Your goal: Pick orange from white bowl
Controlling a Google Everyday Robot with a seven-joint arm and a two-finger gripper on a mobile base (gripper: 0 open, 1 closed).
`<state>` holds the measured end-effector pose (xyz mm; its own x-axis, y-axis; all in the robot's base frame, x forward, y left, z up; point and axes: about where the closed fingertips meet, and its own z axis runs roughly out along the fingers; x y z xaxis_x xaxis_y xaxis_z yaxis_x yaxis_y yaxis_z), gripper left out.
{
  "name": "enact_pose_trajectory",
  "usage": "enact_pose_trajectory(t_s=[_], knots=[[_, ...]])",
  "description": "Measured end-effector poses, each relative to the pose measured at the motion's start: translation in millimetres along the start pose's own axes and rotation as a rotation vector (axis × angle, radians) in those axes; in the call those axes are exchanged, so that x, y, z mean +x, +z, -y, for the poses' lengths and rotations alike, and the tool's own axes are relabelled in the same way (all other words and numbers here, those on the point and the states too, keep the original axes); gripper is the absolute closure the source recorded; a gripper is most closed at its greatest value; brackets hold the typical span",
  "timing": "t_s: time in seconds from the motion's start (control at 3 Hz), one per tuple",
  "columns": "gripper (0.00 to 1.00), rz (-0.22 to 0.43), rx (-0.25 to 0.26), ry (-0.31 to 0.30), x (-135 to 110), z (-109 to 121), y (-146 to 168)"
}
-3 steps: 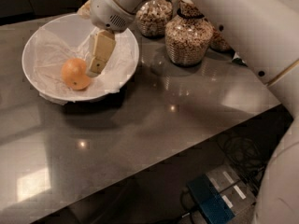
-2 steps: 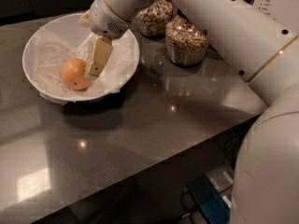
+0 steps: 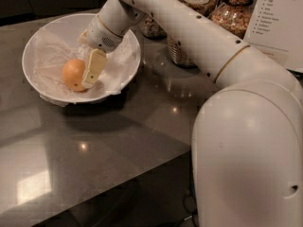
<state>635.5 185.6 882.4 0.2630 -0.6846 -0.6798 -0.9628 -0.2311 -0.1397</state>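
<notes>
The orange (image 3: pixel 72 74) lies in the white bowl (image 3: pixel 26 71), left of its centre, on crumpled white paper. The bowl stands on the grey table at the upper left. My gripper (image 3: pixel 90 77) reaches down into the bowl from the upper right. Its cream tip lies against the right side of the orange and covers part of it. The orange rests on the paper and is not lifted.
Several glass jars of cereal (image 3: pixel 182 53) stand behind and right of the bowl. A white printed sheet (image 3: pixel 280 18) stands at the far right. My white arm and body (image 3: pixel 246 141) fill the right foreground. The table's front edge (image 3: pixel 142 169) runs diagonally below.
The gripper has moved down and left, from just beside the orange to lying against its right side. My arm fills more of the right side.
</notes>
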Motion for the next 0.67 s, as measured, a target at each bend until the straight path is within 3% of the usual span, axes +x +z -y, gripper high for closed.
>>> enact_pose_trajectory(t_s=[0.33, 0.67], knots=[[0.00, 0.000, 0.000, 0.000, 0.0, -0.1, 0.1], [0.00, -0.056, 0.039, -0.024, 5.3, -18.8, 9.9]])
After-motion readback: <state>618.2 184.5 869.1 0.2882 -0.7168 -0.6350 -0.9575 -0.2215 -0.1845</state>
